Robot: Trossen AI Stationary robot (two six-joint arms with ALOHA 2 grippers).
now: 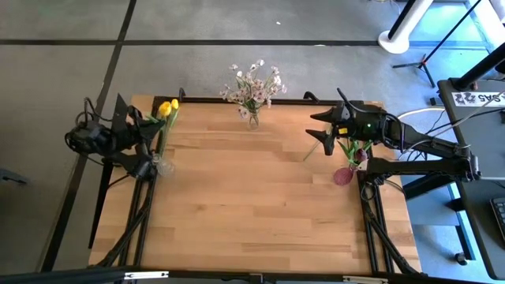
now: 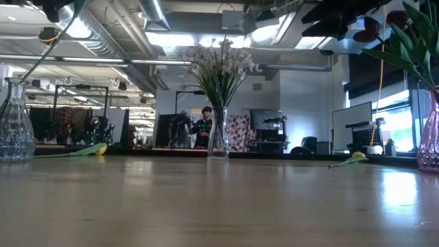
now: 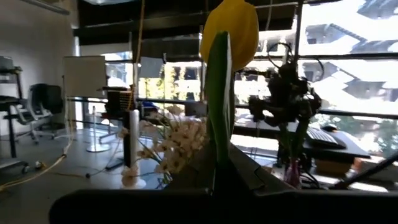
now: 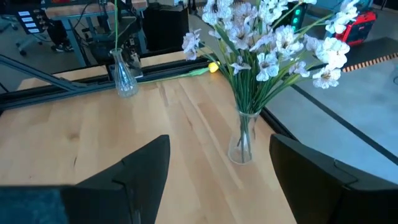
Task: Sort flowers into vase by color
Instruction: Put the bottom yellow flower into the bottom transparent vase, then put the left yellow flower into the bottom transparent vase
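Note:
My left gripper (image 1: 150,130) is at the table's far left, shut on a yellow tulip (image 3: 230,25) that stands above the clear vase (image 1: 163,166). The stem's lower end (image 4: 115,37) reaches down into that vase. A second yellow tulip (image 4: 213,67) lies flat near the far edge, and a third (image 1: 314,148) lies under my right gripper. My right gripper (image 1: 323,130) is open, hovering at the right and facing the middle vase (image 4: 242,140), which holds the pale blossoms (image 1: 252,85). Maroon tulips (image 2: 370,31) stand in the pink vase (image 1: 343,175). My left gripper pinches the yellow tulip's green stem and leaf (image 3: 217,124) below the head, coming level from the table's left. The fingers lie across the stem. The tulip stands upright and clear of the table, its lower end inside the clear vase (image 2: 15,120).
Three vases stand on the wooden table (image 1: 252,213): clear at the left, blossoms at the far middle, pink at the right. The near half of the table shows bare wood. A black frame runs around the edges. A person shows in the room beyond the table (image 2: 204,123).

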